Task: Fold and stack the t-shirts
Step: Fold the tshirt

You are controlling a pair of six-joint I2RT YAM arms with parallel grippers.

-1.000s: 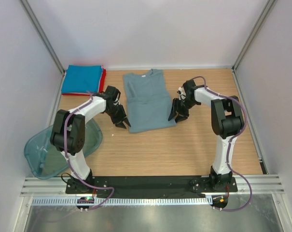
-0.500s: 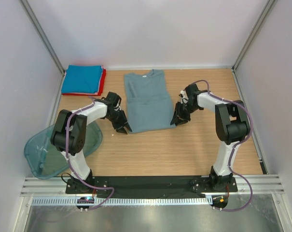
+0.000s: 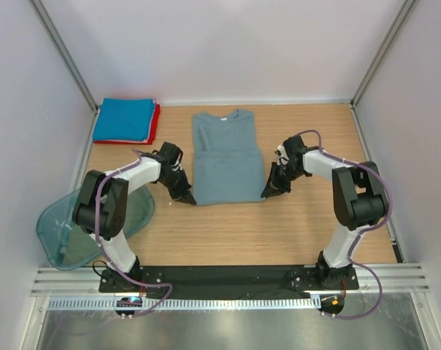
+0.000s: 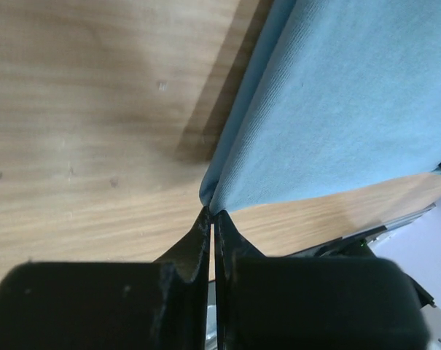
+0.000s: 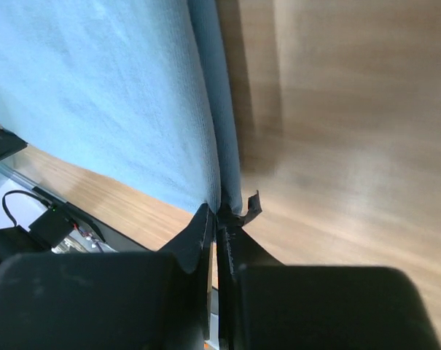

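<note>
From above, the dusty grey-blue cloth t-shirt [image 3: 226, 157] lies flat on the wooden surface [image 3: 293, 233], collar at 12 o'clock. The folded bright blue and red t-shirts [image 3: 125, 119] are stacked at 10. My left pincer [image 3: 189, 198] meets the 7 o'clock hem corner, my right pincer [image 3: 268, 192] the 5 o'clock one.

Left wrist: my fingers are pinched together on that corner.

Right wrist: clamped on cloth likewise.

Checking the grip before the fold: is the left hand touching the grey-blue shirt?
Touching. The left wrist view shows the left hand shut on a corner of the grey-blue shirt, with the cloth running into its closed tips.
</note>
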